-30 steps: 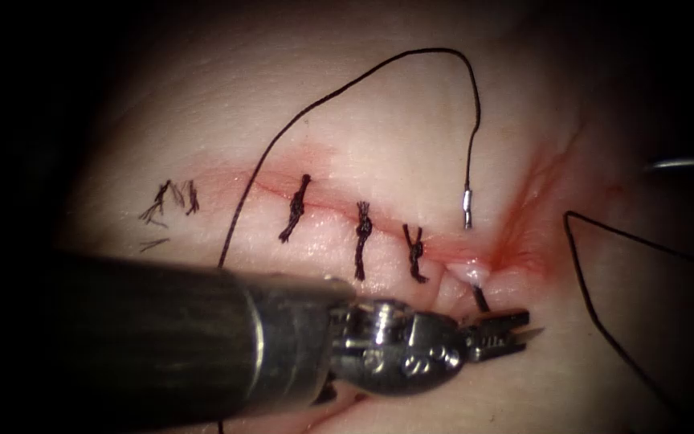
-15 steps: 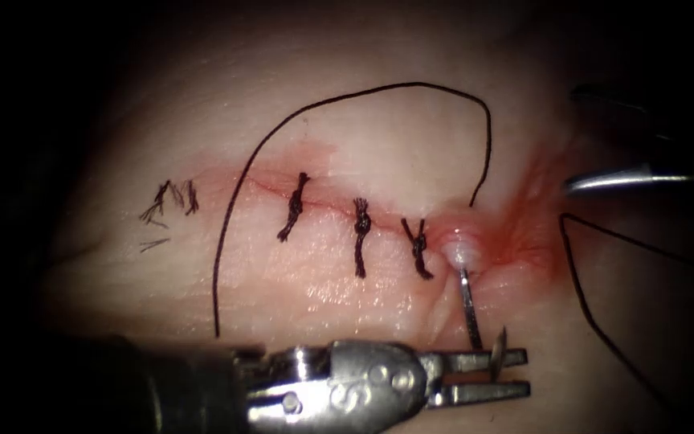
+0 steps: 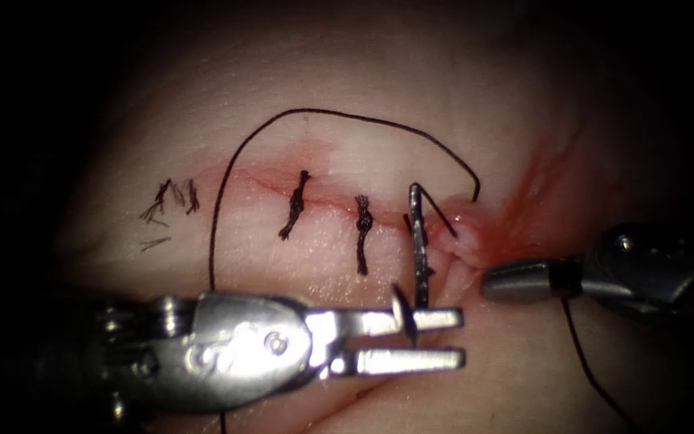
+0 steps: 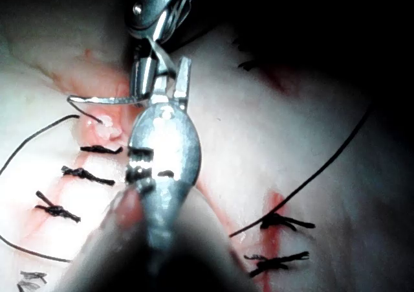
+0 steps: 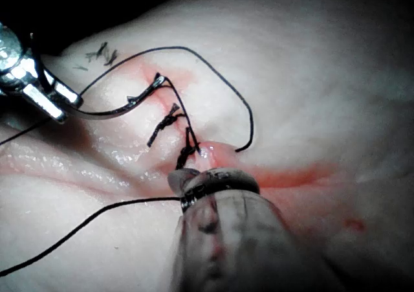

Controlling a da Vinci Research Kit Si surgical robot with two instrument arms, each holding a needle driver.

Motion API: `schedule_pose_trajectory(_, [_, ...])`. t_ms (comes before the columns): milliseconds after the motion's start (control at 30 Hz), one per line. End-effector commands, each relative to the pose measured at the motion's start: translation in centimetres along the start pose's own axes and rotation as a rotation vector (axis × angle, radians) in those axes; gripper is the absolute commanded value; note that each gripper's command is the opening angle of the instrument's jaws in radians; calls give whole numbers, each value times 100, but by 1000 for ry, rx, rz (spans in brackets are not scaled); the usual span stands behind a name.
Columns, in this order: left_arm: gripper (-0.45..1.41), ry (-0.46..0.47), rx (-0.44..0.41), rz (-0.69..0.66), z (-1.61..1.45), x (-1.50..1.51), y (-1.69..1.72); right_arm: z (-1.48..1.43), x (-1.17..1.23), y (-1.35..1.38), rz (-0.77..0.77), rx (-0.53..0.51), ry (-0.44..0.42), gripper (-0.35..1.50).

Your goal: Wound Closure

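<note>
Tissue [image 3: 347, 88], a pale slab of pork belly, carries two reddened cuts, the one being worked on running left to right, with red fluid [image 3: 524, 217] staining its right end. Two steel tools work over it. The left arm's end effector [image 3: 435, 337] lies near, below the cut, clenched on the curved steel needle [image 3: 418, 249] close to its pointed end; the needle is out of the tissue and stands up across the cut, its far blunt end trailing one black thread [image 3: 347, 119] that arcs far over the tissue. The right arm's end effector [image 3: 498, 283] sits at the cut's right end, clenched, holding nothing I can make out. Three dark knotted stitches [image 3: 361, 225] cross the cut; frayed cut ends of thread [image 3: 166, 201] lie left.
</note>
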Motion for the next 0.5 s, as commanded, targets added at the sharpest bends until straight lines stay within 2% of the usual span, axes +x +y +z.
schedule_pose_trajectory(33, [-45,-25,28,55,6,-1,-6,2,-3,2,9,3,7,-3])
schedule_pose_trajectory(233, [-45,-124,123,300,8,15,-44,-11,-16,2,121,22,35,12])
schedule_pose_trajectory(400, [-45,-158,163,367,16,25,-82,-15,-36,3,164,30,25,12])
schedule_pose_trajectory(500, [-45,-175,176,410,23,19,-85,-22,-41,7,202,40,42,17])
